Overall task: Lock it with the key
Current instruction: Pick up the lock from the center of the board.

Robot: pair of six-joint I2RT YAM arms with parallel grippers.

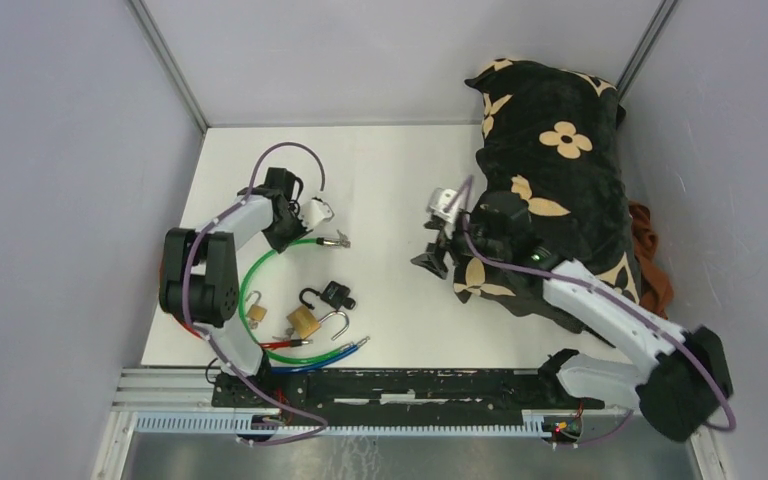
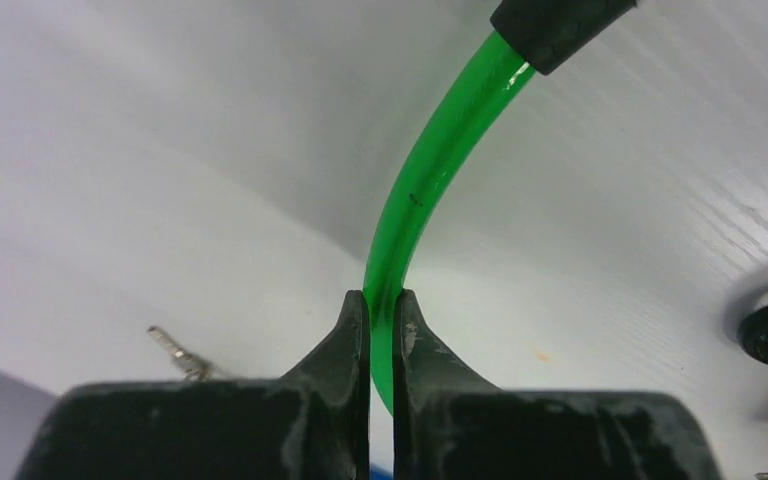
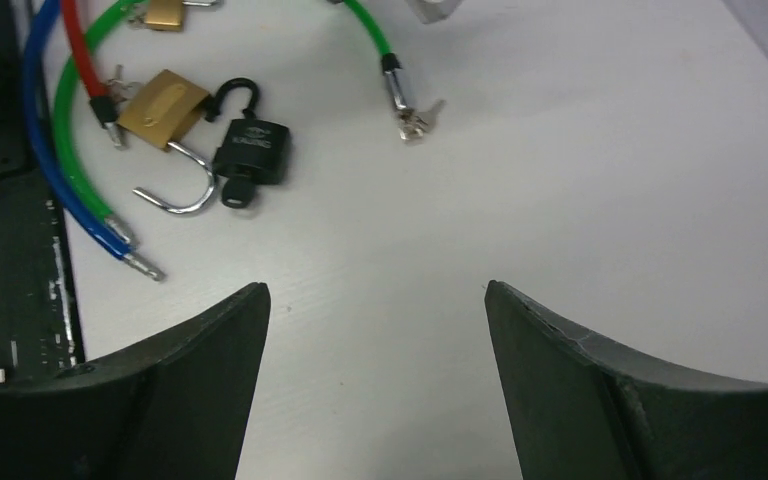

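The black padlock (image 3: 252, 150) lies flat on the white desk (image 1: 390, 180), in the left half and close to the near edge. It is small and dark, with pale writing on its front. Its black hoop stands open, loose at one end. A key (image 3: 238, 193) with a black head sticks out of its bottom.

Just beside it lies a bigger brass padlock (image 3: 163, 103). Its shiny silver hoop (image 3: 185, 195) is open too and curls round next to the key. A smaller brass padlock (image 1: 256, 312) lies a bit nearer the left edge.

The left fingers (image 2: 381, 315) are pinched tight on a green cable (image 2: 430, 170), with the see-through green tube squeezed between them. This cable bends in a big loop on the left side of the desk. One end has a metal tip with a little bunch of keys (image 3: 415, 120). A red cable (image 3: 85, 55) and a blue cable (image 3: 45, 150) lie by the near edge.

The right fingers (image 3: 375, 290) are spread wide and hold nothing. They hang over bare desk near the middle. Behind them, along the right edge, sits a black pillow (image 1: 550, 170) with tan flowers.
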